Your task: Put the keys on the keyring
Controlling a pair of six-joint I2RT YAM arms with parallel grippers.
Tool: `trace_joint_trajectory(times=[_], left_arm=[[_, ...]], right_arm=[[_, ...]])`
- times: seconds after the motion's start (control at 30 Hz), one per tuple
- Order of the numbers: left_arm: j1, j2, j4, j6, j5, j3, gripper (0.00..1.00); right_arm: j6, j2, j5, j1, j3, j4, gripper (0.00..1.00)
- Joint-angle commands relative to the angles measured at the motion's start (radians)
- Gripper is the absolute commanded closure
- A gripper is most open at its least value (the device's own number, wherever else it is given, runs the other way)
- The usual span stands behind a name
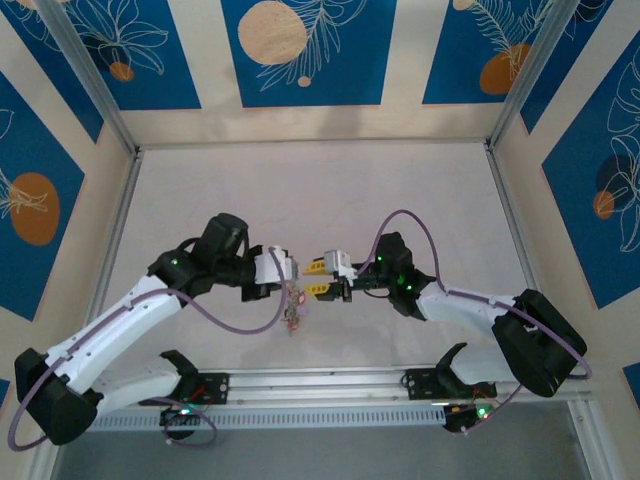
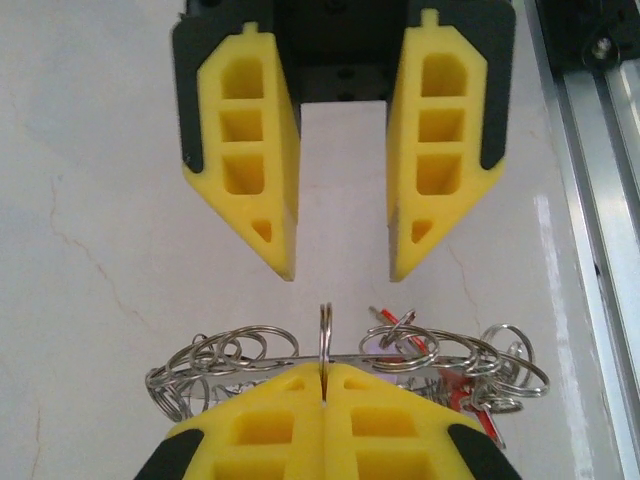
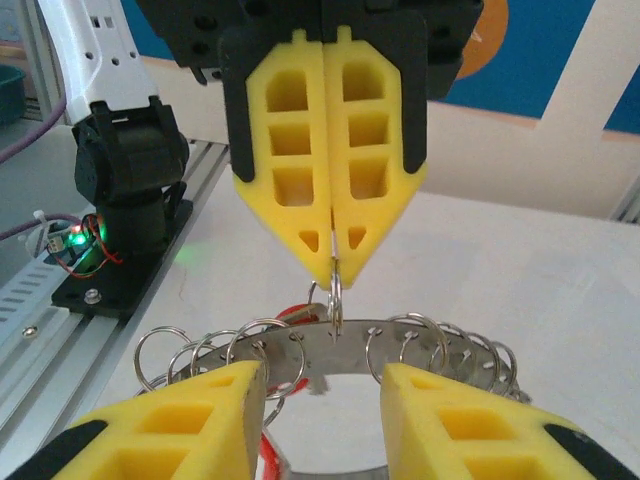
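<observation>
- Yellow foam fingers of the left gripper are clenched on the keyring. They pinch it at its upper edge, where one small split ring stands upright between the pads.
- The keyring hangs off the table, in the middle of the scene toward the near side, between the two arms. It is a flat grey band fringed with small wire loops.
- The keys show as red-tagged bits dangling among the loops, mostly on the right side in the left wrist view. They are too small and tangled to count, so I cannot tell whether every key is already on.
- The right gripper faces the left one tip to tip with its jaws apart and nothing between them. Its fingertips stop just short of the upright split ring and do not touch it.
- Step in hand, as I judge it, is presenting the ring. The left arm holds out the keyring so that the right arm can take it over.
- The next move calls for a fine, centred approach by the right arm. It would close on the thin split ring, without knocking the band askew in the left arm's narrow pinch.
</observation>
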Motion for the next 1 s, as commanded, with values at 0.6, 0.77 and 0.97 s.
trace_joint_trajectory(times=[0.6, 0.77, 0.97], left_arm=[[-0.051, 0.078, -0.077, 0.023, -0.015, 0.11, 1.0], [-0.063, 0.083, -0.079, 0.023, -0.03, 0.111, 1.0], [-0.068, 0.084, -0.068, 0.016, -0.024, 0.106, 1.0]], right_arm=[[0.001, 0.009, 0.045, 0.05, 0.042, -0.091, 0.7], [0.007, 0.029, 0.04, 0.057, 0.057, -0.096, 0.75], [0.002, 0.044, 0.034, 0.069, 0.072, -0.093, 1.0]])
